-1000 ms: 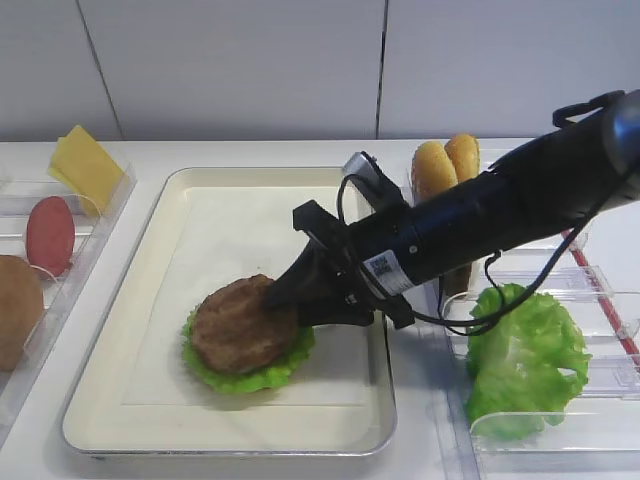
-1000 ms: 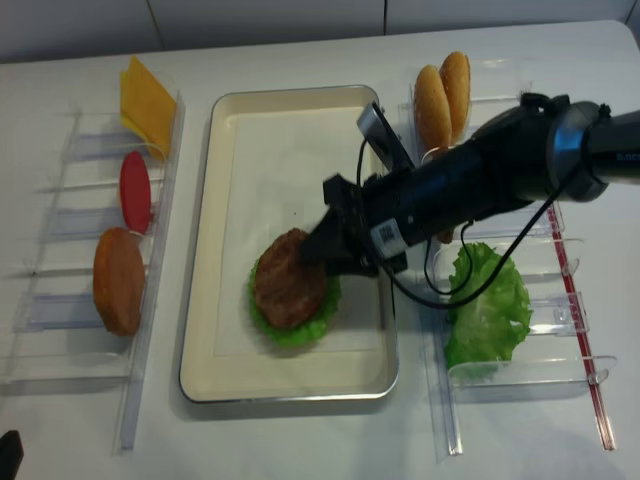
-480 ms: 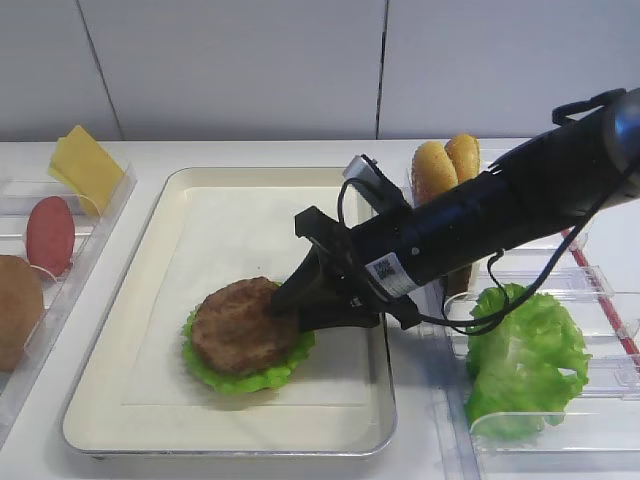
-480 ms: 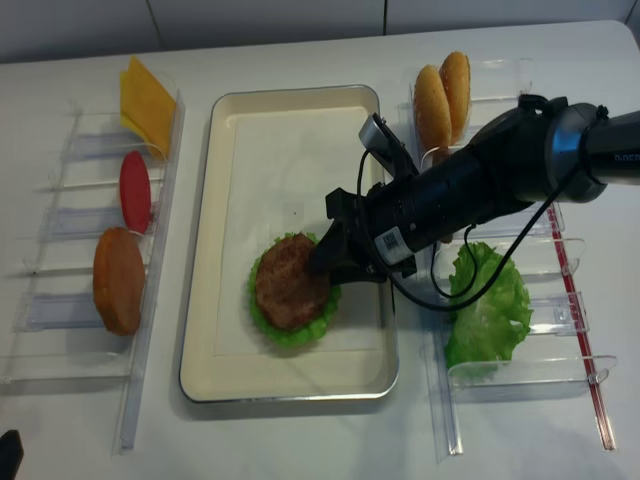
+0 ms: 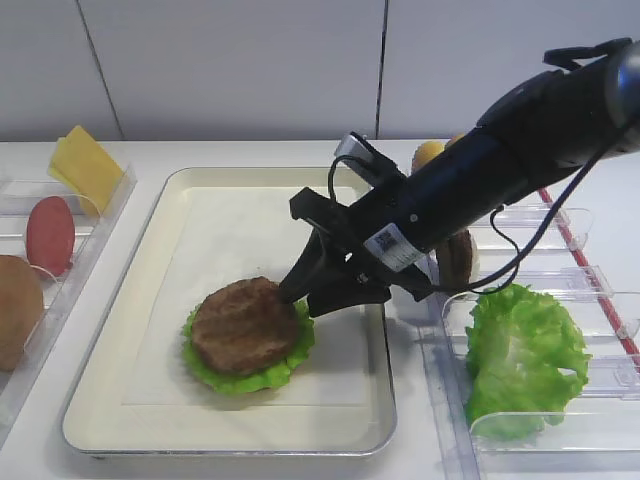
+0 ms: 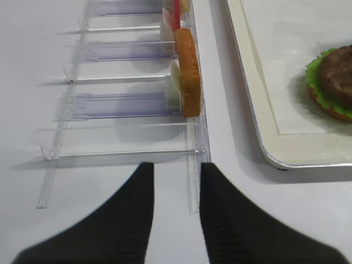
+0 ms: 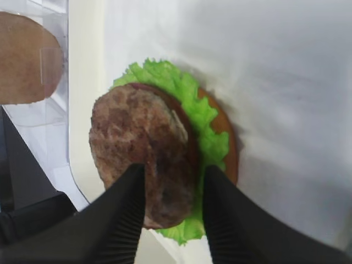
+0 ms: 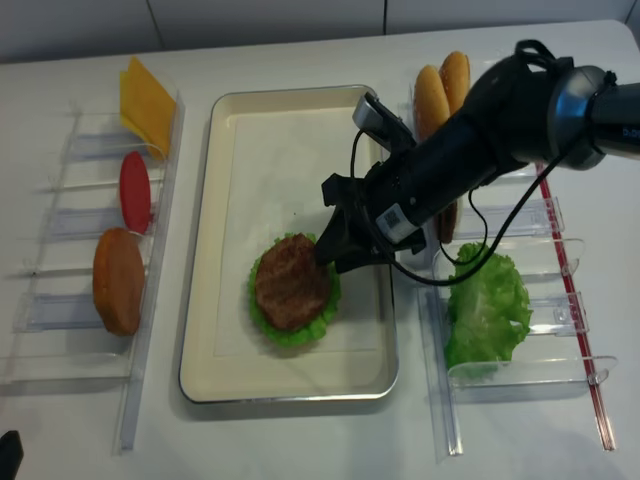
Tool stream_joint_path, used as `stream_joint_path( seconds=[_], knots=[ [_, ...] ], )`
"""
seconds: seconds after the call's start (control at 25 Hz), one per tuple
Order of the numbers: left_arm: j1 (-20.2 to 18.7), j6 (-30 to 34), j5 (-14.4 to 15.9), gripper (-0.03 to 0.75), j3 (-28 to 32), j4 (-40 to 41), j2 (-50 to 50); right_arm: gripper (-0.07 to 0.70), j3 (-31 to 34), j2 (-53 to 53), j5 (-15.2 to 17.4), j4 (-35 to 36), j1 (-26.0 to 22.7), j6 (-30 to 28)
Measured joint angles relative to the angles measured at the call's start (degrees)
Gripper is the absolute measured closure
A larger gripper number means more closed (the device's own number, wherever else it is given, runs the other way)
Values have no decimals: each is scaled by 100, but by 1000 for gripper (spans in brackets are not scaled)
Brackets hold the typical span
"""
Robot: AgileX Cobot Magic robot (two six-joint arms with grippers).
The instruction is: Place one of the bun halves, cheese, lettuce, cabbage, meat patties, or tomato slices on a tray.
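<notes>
A staged food-assembly bench in a robotics lab is showing here: a bare white tabletop [image 8: 300,440] is sitting against plain white wall panels [image 5: 230,70], narrow clear plastic racks [image 8: 60,300] are displaying burger ingredients, and a black cabled robot arm [image 8: 480,130] is reaching across.

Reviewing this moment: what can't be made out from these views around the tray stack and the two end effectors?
- Whether the right end effector touches the meat patty: right wrist view, fingers overlap its edge; in the high view the arm hides the contact.
- What lies under the lettuce: only a brown rim shows.
- Left end effector: only a dark tip shows in the realsense view.
- Bun halves: high view, mostly hidden behind the right arm.
</notes>
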Motion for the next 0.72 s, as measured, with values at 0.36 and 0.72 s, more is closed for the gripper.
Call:
stream_joint_path(
  seconds=[0.36, 0.72],
  knots=[
    [0, 0, 0, 518, 0, 0, 0, 345, -650, -200, 477, -1083, 0, 1075],
    [0, 0, 0, 518, 0, 0, 0, 345, -1318, -849, 1083, -2607, 0, 2404]
  ],
)
